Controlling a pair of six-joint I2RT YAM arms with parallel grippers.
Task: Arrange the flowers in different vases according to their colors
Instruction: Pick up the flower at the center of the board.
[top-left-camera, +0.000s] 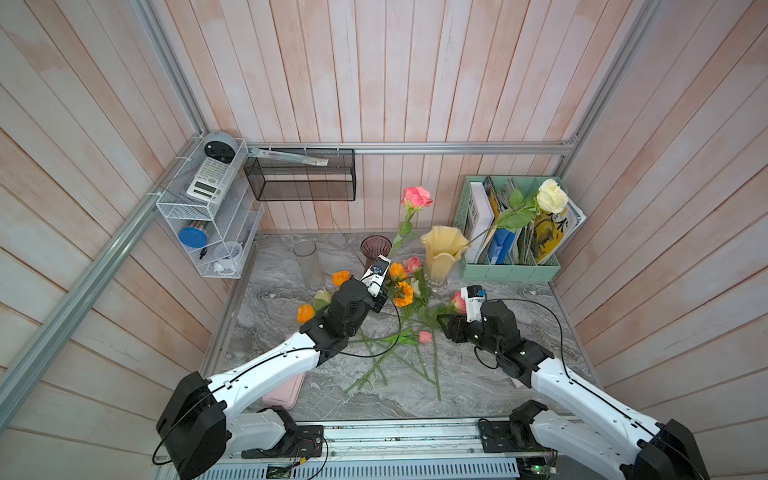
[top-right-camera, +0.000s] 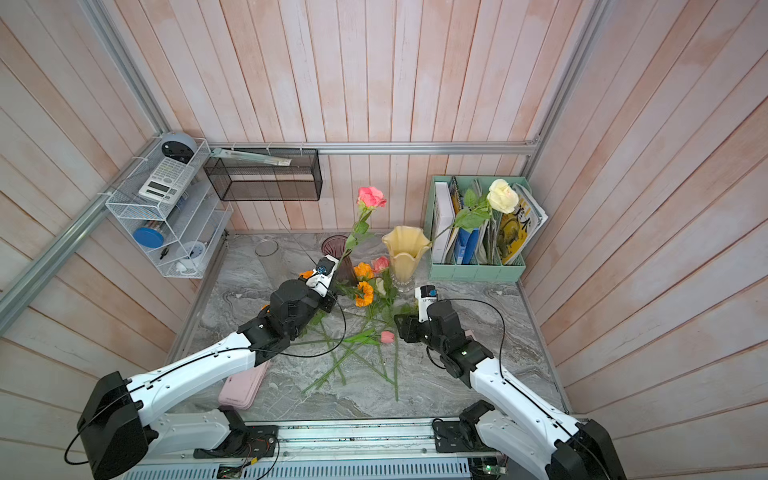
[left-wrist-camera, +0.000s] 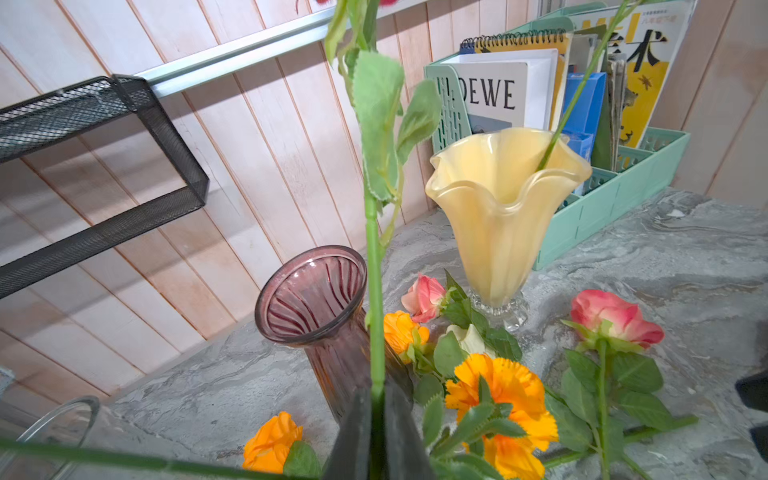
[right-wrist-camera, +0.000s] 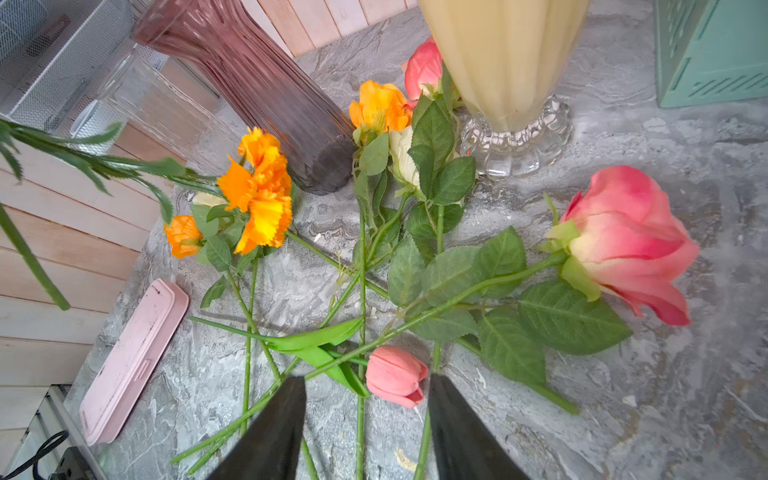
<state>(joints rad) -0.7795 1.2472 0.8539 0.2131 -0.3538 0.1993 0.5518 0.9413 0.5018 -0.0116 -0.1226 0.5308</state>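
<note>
My left gripper (left-wrist-camera: 376, 395) is shut on the green stem of a pink rose (top-left-camera: 417, 196), holding it upright beside the rim of the dark purple vase (left-wrist-camera: 311, 291). In the pale yellow vase (top-left-camera: 442, 249) leans a cream rose (top-left-camera: 552, 196). The clear vase (top-left-camera: 305, 249) stands at the back left with nothing in it. Loose flowers lie crossed on the table: an orange marigold (right-wrist-camera: 262, 195), orange roses (right-wrist-camera: 380, 106), pink roses (right-wrist-camera: 627, 245) and a small pink tulip (right-wrist-camera: 395, 376). Above that tulip hangs my right gripper (right-wrist-camera: 368, 386), open, holding nothing.
A mint-green file holder (top-left-camera: 511, 266) with books stands at the back right. A black mesh basket (top-left-camera: 301, 174) and a white wire rack (top-left-camera: 208, 216) hang on the walls. A pink case (top-left-camera: 284, 392) lies near the front left under my left arm.
</note>
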